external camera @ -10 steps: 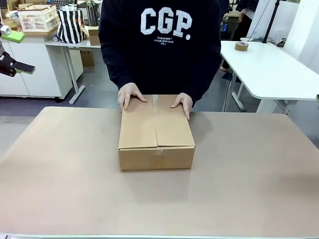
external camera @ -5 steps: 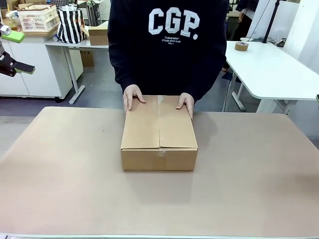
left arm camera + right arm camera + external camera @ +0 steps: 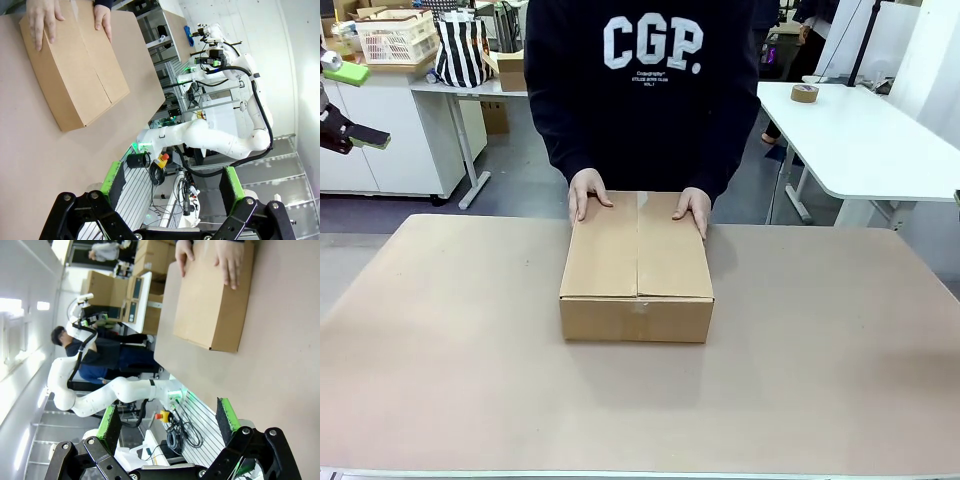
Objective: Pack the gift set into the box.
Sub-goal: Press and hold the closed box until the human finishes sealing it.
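I see a robotics lab here: a white robot arm with a red stop button near its base, plain white desks, one carrying a roll of tape, stacked cartons and a plastic basket behind.

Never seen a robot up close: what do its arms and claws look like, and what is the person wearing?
The left gripper and right gripper each have two black, bolted fingers with green pads. The right arm is smooth white tubing with a black cable. The person wears a dark long-sleeved sweatshirt printed CGP. in white.
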Motion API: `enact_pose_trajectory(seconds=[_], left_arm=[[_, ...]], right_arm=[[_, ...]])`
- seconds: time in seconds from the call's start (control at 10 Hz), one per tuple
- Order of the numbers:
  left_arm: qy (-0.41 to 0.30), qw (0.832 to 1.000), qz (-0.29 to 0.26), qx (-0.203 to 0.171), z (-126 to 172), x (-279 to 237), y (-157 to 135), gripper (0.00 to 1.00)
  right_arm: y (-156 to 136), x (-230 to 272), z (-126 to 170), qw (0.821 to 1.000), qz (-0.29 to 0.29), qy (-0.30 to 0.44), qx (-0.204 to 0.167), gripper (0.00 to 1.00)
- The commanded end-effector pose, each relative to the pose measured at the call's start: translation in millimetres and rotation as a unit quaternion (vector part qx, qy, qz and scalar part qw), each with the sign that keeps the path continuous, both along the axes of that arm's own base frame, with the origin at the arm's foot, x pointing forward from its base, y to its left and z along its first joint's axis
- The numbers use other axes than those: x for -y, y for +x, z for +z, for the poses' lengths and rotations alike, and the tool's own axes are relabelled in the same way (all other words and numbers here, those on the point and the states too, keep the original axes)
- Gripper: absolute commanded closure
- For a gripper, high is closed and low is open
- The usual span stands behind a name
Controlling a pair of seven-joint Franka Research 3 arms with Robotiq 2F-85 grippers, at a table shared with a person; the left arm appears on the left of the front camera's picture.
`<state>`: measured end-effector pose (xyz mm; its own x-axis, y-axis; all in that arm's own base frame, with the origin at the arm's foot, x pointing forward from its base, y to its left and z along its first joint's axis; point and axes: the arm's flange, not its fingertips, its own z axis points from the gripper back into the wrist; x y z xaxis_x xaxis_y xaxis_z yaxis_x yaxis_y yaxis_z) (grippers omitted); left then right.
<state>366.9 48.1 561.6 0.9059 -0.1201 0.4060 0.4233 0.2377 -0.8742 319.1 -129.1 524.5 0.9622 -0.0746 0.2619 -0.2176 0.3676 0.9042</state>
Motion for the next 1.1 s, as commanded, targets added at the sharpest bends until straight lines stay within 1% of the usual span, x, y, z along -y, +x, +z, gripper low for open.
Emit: enact_pose_trajectory(seconds=[0.0,1.0], left_arm=[[0.003,1.000,-0.001,0.000,0.9,-0.7,-1.3,0.00],[0.003,1.000,-0.001,0.000,0.9,-0.7,-1.3,0.00]], right_arm=[[0.2,2.1,2.6,1.000,0.004,0.001,0.006,0.00],[0.2,2.1,2.6,1.000,0.004,0.001,0.006,0.00]])
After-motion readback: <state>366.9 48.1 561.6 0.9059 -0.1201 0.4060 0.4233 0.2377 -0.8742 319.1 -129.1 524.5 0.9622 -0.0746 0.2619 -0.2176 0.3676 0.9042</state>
